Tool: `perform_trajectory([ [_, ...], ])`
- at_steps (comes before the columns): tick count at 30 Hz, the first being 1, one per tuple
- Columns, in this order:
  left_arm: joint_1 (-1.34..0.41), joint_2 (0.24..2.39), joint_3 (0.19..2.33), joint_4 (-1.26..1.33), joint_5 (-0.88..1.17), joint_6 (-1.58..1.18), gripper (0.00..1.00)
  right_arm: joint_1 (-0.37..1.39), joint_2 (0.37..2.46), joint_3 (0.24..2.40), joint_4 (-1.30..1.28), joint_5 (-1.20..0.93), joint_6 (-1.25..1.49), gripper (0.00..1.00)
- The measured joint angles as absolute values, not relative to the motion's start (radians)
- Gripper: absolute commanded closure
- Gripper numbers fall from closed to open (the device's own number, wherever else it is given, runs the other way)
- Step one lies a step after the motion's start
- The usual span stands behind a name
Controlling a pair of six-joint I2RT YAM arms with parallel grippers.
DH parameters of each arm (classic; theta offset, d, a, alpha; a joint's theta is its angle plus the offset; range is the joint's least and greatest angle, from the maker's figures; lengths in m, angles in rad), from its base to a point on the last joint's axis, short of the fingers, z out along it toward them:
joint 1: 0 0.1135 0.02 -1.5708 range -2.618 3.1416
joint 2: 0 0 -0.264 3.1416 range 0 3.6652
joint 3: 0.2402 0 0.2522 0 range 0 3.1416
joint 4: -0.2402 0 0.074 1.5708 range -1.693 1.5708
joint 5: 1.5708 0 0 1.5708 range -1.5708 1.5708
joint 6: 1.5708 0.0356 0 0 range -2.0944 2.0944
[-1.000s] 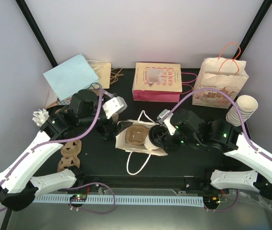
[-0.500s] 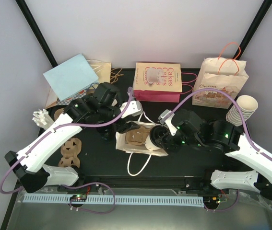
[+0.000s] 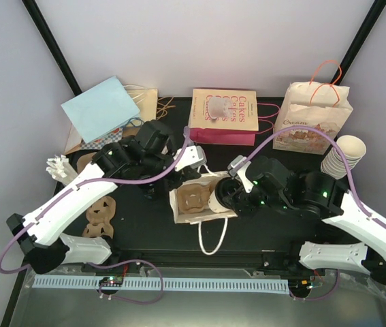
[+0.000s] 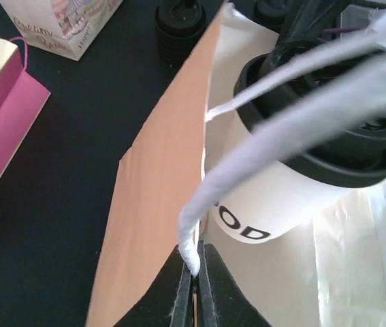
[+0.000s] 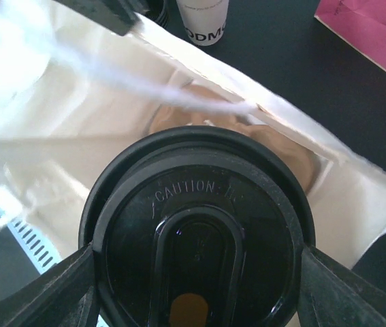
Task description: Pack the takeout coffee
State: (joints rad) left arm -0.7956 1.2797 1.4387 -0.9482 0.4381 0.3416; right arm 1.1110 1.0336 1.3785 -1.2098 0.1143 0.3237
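Across the black counter (image 3: pixel 145 228), far edge, left to right: a pale blue bag (image 3: pixel 101 109), a pink-and-cream "Cakes" bag (image 3: pixel 223 116), a cream printed bag (image 3: pixel 312 119) with orange handles

Centre: white paper bag (image 3: pixel 179 210) standing upright, mouth facing up, one cord handle looping out toward the near edge. Brown pulp carrier (image 3: pixel 194 199) sits inside it

Right edge: tall stack of cream cups (image 3: pixel 341 155), well apart from the bag

Left side: loose pulp carriers (image 3: pixel 99 219) flat on the counter beside the left arm

Takeout coffee (image 3: pixel 217 201): cream cup with black lid on, tipped over sideways at the bag mouth, base pointing in toward the carrier, lid toward the right arm. Cup body partly within the bag's walls

Right pincer (image 5: pixel 198 272): set wide, one finger either side of the lid rim, gripping the cup

Left pincer (image 4: pixel 194 281): closed tight, pinching the bag's paper rim at the far side of the mouth, white handle cord looping up loosely beside it. Brown outer face of the bag wall stands just left of the fingers
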Motion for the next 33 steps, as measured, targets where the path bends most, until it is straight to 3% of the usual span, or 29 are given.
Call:
perform_trajectory([
  [21, -0.931, 1.159, 1.33, -0.793, 0.165, 0.152, 0.98, 1.289, 1.049, 1.192, -1.115, 0.361, 0.43, 0.48],
  [33, -0.954, 1.159, 1.333, -0.793, 0.026, 0.136, 0.99, 1.301, 1.147, 1.211, -1.012, 0.429, 0.48, 0.47],
])
